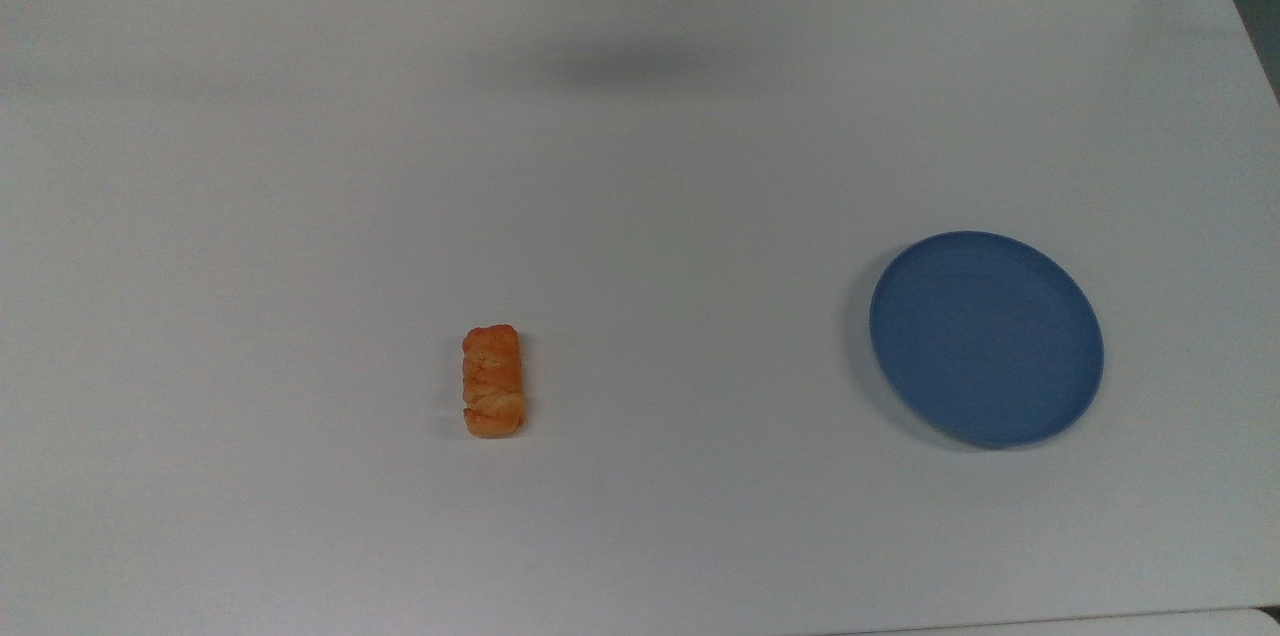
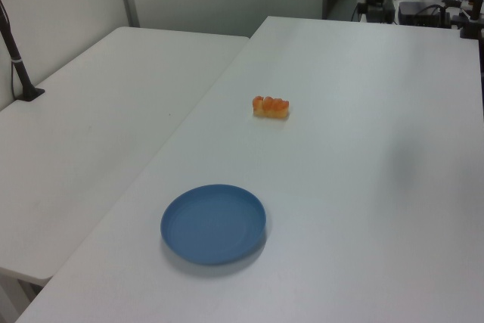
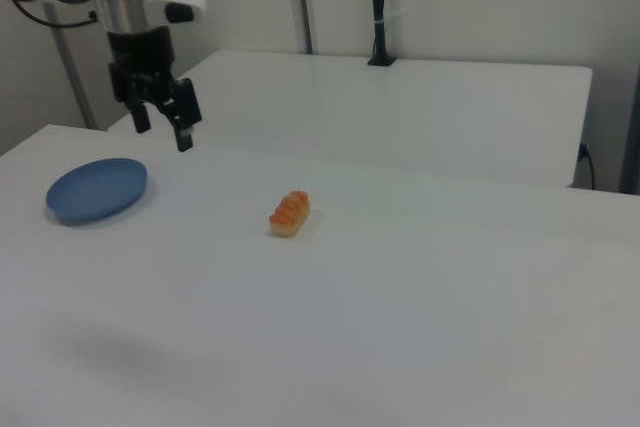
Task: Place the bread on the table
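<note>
The bread [image 1: 493, 381], a small golden-orange braided roll, lies on the white table [image 1: 640, 116] by itself, left of centre in the top view. The same bread [image 2: 271, 107] sits past the plate in the left view, and in the right view the bread [image 3: 290, 213] rests mid-table. My gripper [image 3: 163, 129] hangs high above the table at the right view's upper left, open, with nothing between its fingers, well clear of the roll.
A round blue plate [image 1: 986, 337] with nothing on it lies on the table at the top view's right, also the plate [image 2: 214, 223] and plate [image 3: 97, 188]. A second white table [image 2: 91, 126] stands alongside. A black post [image 3: 378, 7] rises behind.
</note>
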